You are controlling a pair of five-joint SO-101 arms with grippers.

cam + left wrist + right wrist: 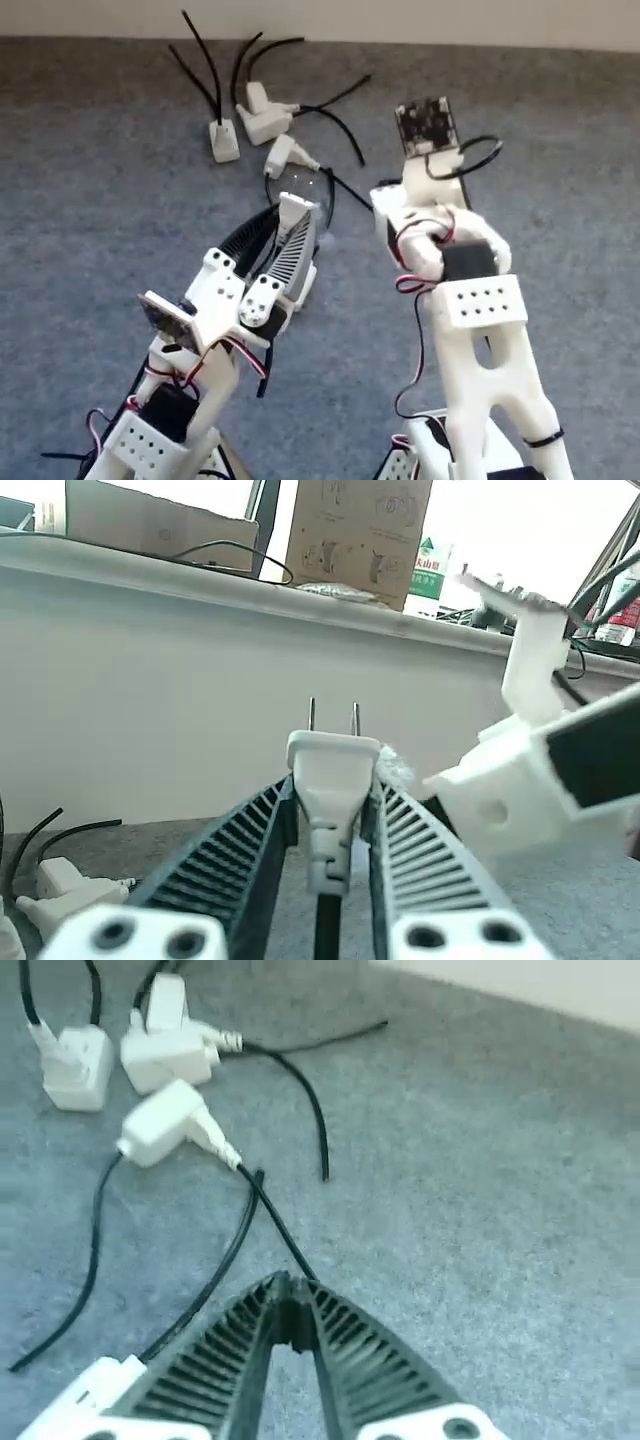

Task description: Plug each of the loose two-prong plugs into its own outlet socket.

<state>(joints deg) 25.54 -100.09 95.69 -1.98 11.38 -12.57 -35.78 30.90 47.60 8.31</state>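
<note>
While prongs-out, plug [333, 765] inside left gripper [330, 788].

Grey felt tabletop [80, 150], white wall [150, 680], cardboard box [360, 530] behind.

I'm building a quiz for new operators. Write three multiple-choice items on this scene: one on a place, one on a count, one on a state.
1. Where is the plug with bare prongs?
A. Between the left gripper's fingers.
B. Lying loose, untouched.
C. Plugged in.

2. How many prongs does it have?
A. One.
B. Two.
C. Three.

3. What state is the right gripper in?
A. Wide open.
B. Shut on nothing.
C. Shut on the plug.

Answers:
1 A: the left wrist view shows the plug clamped between the fingers.
2 B: two prongs stick out of its head.
3 B: the right wrist view shows nothing between the closed tips.
</note>
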